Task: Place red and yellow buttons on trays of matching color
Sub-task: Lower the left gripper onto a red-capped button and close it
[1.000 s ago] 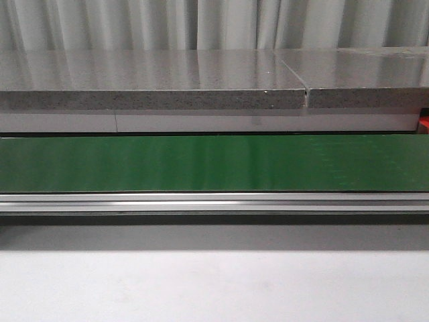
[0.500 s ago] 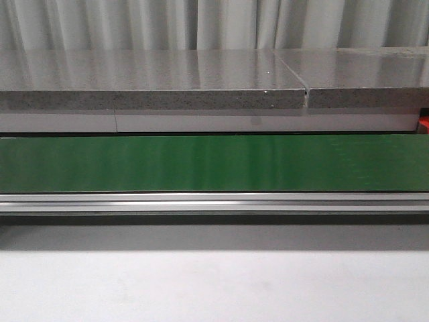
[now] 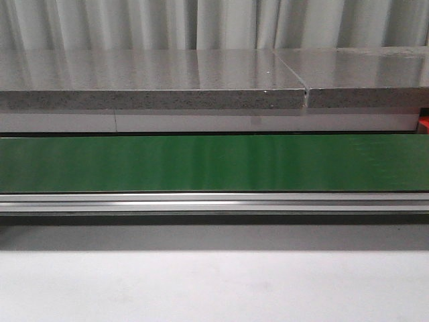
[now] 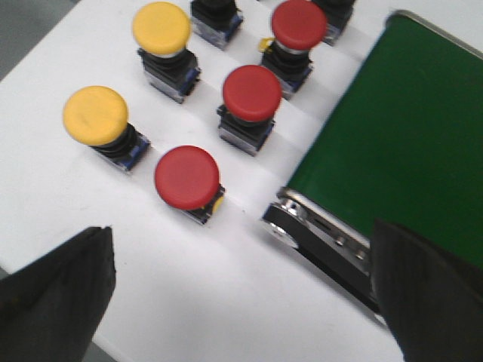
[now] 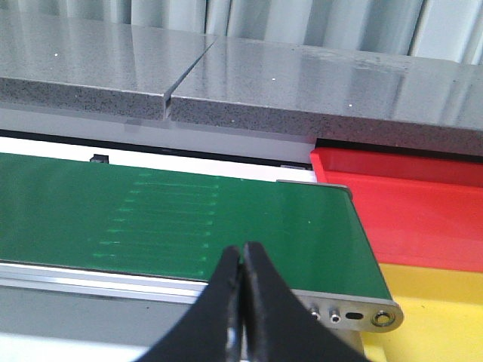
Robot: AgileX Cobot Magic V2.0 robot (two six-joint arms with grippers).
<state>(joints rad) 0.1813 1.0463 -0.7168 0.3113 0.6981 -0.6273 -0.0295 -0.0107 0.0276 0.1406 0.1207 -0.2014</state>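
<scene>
The left gripper point(image 4: 241, 294) has its fingers point(image 4: 56, 290) spread wide with nothing between them; the two dark tips fill the lower corners of the left wrist view. In the gap ahead of them, on a white table point(image 4: 249, 302), stands a red button point(image 4: 186, 177) near the middle of the frame, the closest one to the fingers. Further up sit a second red button point(image 4: 252, 93) and a third red button point(image 4: 299, 24), with a yellow button point(image 4: 95, 115) at the left and another yellow button point(image 4: 161, 28) at the upper left. The end of a green belt point(image 4: 400, 166) fills the right side of that frame, its metal roller end just beside the nearest red button.

The right gripper point(image 5: 241, 260) has its fingers pressed together, empty, at the bottom centre of the right wrist view. Beyond them runs the green belt, and at the right edge lie the red tray point(image 5: 415, 211) and, below it, the yellow tray point(image 5: 438, 317), both showing no buttons.

In the front view only the bare belt and a grey counter point(image 3: 154, 80) show, with no arms in frame.

The work looks to be at its start: no button is on a tray yet. The next move probably calls for the left gripper to descend over the nearest red button, centred on its cap, and close without nudging the neighbours.
</scene>
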